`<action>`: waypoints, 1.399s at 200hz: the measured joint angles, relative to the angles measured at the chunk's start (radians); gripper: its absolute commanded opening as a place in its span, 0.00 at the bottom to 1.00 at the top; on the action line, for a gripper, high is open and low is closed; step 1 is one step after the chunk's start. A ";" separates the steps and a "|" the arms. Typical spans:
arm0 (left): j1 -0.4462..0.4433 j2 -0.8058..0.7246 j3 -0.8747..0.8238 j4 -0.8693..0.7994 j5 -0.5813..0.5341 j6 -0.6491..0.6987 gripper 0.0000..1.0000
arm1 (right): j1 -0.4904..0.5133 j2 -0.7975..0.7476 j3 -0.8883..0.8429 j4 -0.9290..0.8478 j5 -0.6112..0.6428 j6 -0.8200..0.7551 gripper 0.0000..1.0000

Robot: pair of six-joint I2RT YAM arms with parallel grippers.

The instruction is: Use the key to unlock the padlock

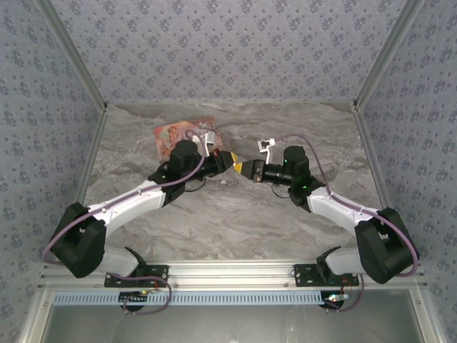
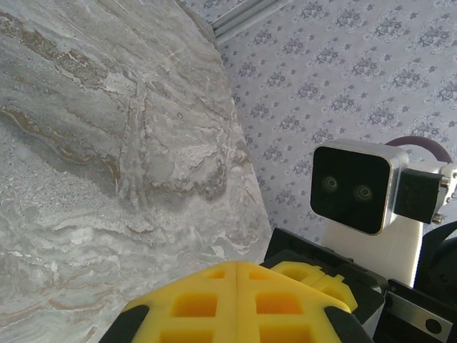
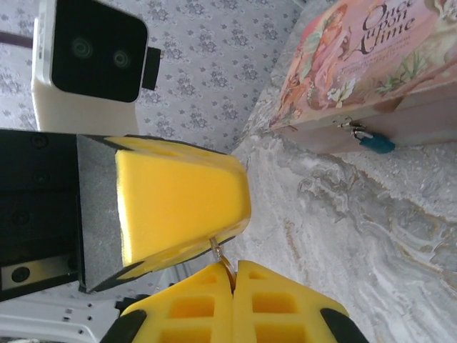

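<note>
**Handover stage, padlock not yet reached.** The pink picture tin (image 1: 177, 136) was set at the far left of the marble table (image 1: 235, 229), close under the back wall (image 1: 228, 50). The small blue padlock (image 3: 376, 143) was hung on the tin's clasp, well apart from both grippers, so unlocking was judged not yet begun. Just right of the tin, the left gripper (image 1: 230, 162) was met tip to tip by the right gripper (image 1: 248, 169) above mid-table. The left fingers (image 2: 193, 307) were pressed together; whether anything was pinched there could not be told. A thin metal piece, taken to be the key (image 3: 218, 250), was pinched in the seam of the right fingers (image 3: 278, 307) and touched the left tip. Carrying, insertion and turning were judged still to do. Open table was available near and right, whereas the tin was hemmed by the back wall.
</note>
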 measured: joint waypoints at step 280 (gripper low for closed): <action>0.681 0.519 0.452 -0.551 -0.056 0.483 0.93 | -0.001 -0.095 0.007 -0.378 0.142 -0.212 0.00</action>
